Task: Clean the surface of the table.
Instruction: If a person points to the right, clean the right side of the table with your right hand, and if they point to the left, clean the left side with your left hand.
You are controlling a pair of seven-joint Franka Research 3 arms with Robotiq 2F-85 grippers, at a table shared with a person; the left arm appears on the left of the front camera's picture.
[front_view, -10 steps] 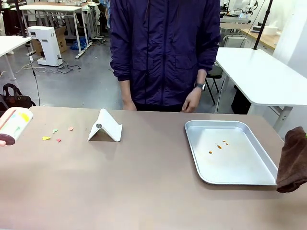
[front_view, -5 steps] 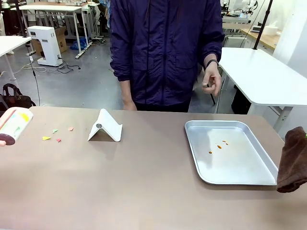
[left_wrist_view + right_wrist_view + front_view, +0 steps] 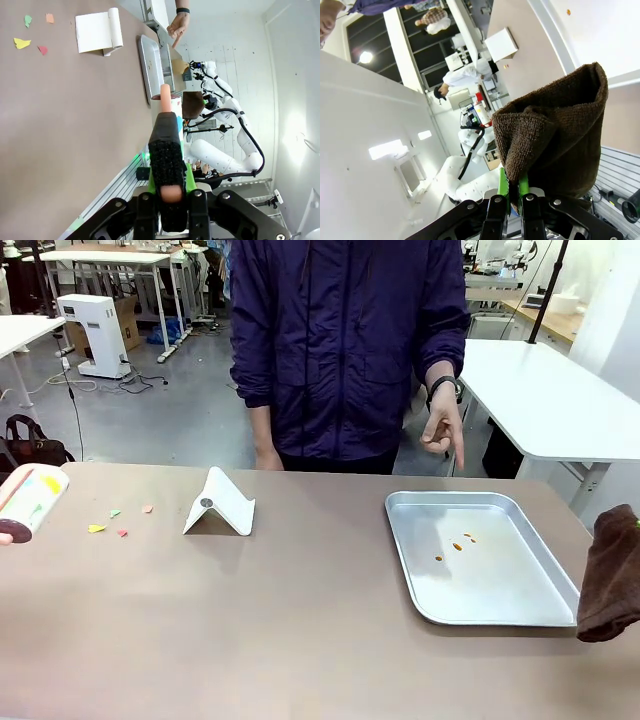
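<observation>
The coloured paper scraps [image 3: 96, 528] lie left on the matte brown worktop [image 3: 300, 640], near the left claw [image 3: 167, 125] pinching a white printed cylinder [image 3: 33, 502]. The right claw [image 3: 512, 179], pinching a brown cloth [image 3: 610, 575], is well apart.

We have our left gripper [image 3: 167, 131] clamped tight on a white cylinder [image 3: 164, 102], its green fingers gripping the black and orange handle. Our right gripper [image 3: 514, 186] pinches a fold of brown cloth [image 3: 555, 135] between its green pads [image 3: 505, 184]. From the left wrist we see our right arm [image 3: 220, 157] bent, far out to the side.
</observation>
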